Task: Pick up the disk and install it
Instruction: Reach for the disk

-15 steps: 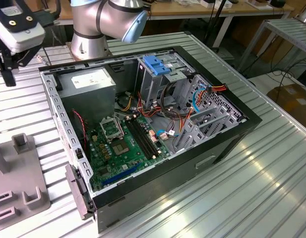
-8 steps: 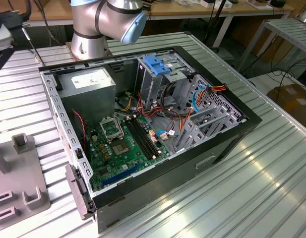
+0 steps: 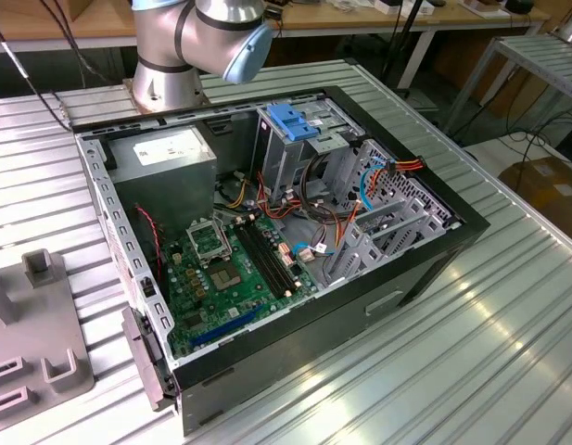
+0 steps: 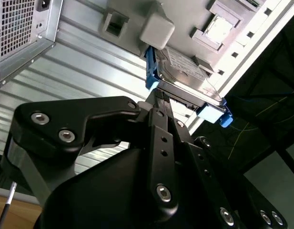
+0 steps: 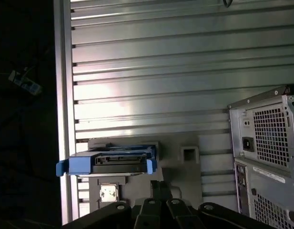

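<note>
Gripper (image 4: 162, 100) in the second wrist view: jaws drawn close together, nothing seen between them. Tips right at one end of the disk (image 4: 185, 71). Cannot tell for sure whether touching its edge or stopping just short. In the first wrist view, same gripper (image 5: 160, 183) just beside that end of the disk (image 5: 113, 160), here seen edge-on.

Disk held up on edge above a grey fixture (image 4: 156, 28), label face showing in the second wrist view, with blue rails (image 4: 150, 71) along its edges. Not in the case, but lifted, hanging at the closed tips.

Fixture (image 5: 185, 167) resting on the ribbed metal table (image 5: 161, 71), close to the table's edge. Case (image 5: 266, 143) well apart from the disk, vented rear panel toward the wrist cameras.

Exterior view, clock read from the case's middle:
- Case (image 3: 295, 338) lying on its side on the table (image 3: 434, 362), open side up.
- Inside it, at 12 o'clock, metal cage (image 3: 295, 125) with a blue top.
- At 10 o'clock, power supply (image 3: 165, 162).
- At 7 o'clock, green board (image 3: 230, 273).
- Around 2 o'clock, loose cables (image 3: 355, 199).
- At 11 o'clock, beyond the case, arm (image 3: 188, 42) rising from the table.
- At 8 o'clock, toward the exterior view's left, grey fixture (image 3: 35, 357), apart from the case.
</note>
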